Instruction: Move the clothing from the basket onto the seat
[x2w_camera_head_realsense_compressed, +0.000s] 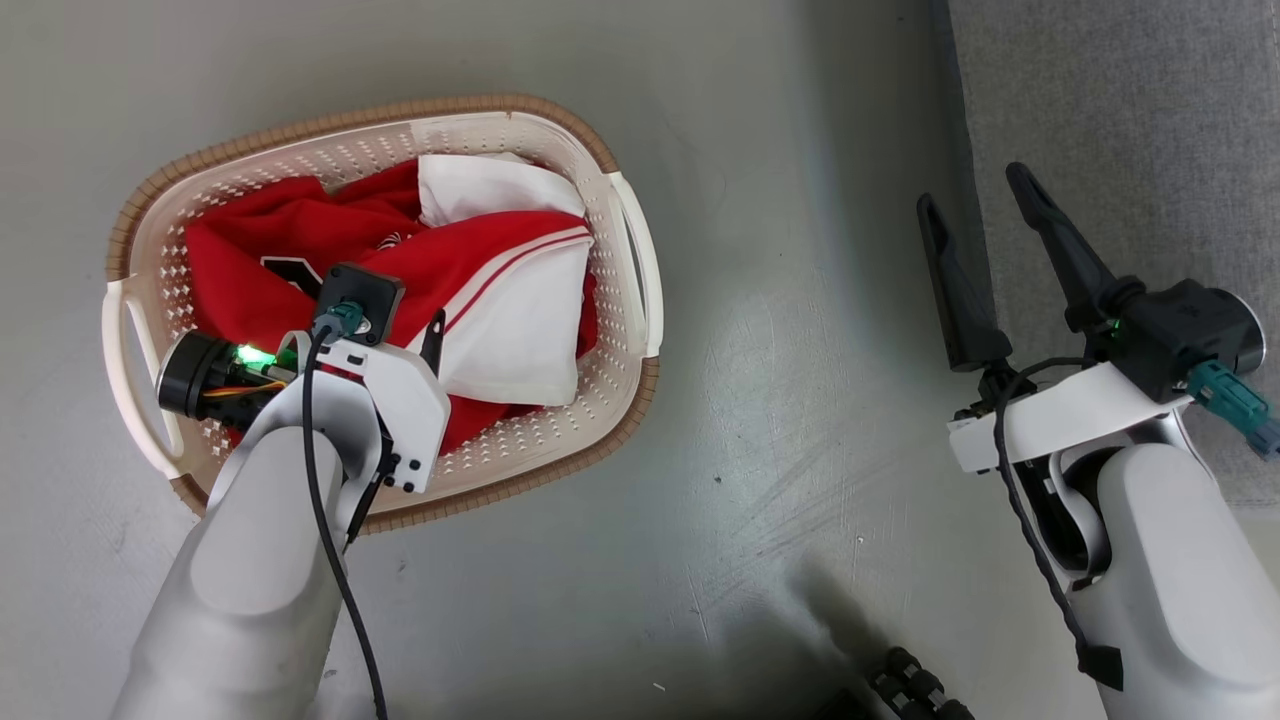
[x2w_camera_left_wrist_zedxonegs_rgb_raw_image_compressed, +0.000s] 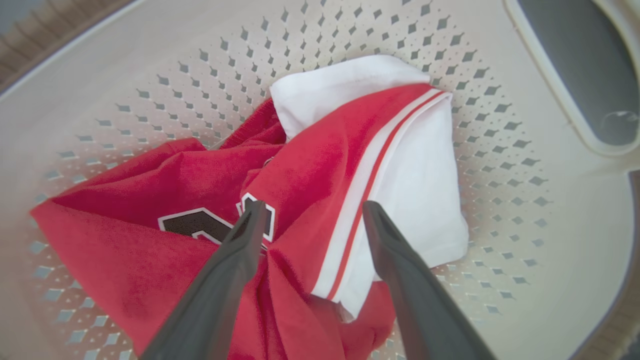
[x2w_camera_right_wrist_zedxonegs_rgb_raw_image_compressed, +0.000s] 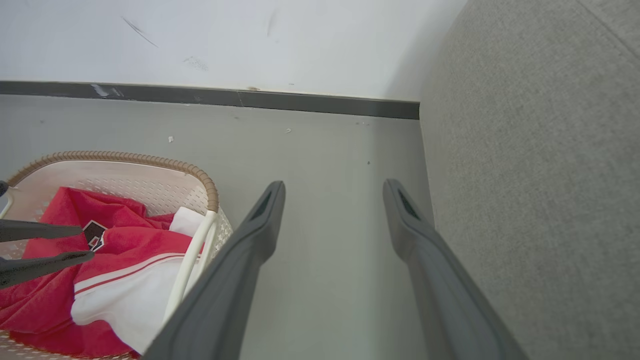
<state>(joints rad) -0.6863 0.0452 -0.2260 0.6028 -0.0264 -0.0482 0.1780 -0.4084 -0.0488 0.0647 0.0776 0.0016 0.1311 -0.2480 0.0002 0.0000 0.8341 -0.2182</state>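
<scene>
You're at the grasp step. In the basket (x2w_camera_head_realsense_compressed: 500, 135), on the floor (x2w_camera_head_realsense_compressed: 780, 400) at your left, the jersey (x2w_camera_head_realsense_compressed: 290, 235) lies bunched. Its heap runs along the basket's length, with the white sleeve (x2w_camera_head_realsense_compressed: 520, 320) toward the right-hand handle (x2w_camera_head_realsense_compressed: 640, 260). Your left pincer (x2w_camera_left_wrist_zedxonegs_rgb_raw_image_compressed: 315, 210) hangs over a red fold, fingers apart and empty. Next, I'd judge, you lower it, clamp that fold and lift clear of the rim. Your right pincer (x2w_camera_head_realsense_compressed: 972, 190) hangs spread and empty beside the sofa (x2w_camera_head_realsense_compressed: 1130, 120).
</scene>
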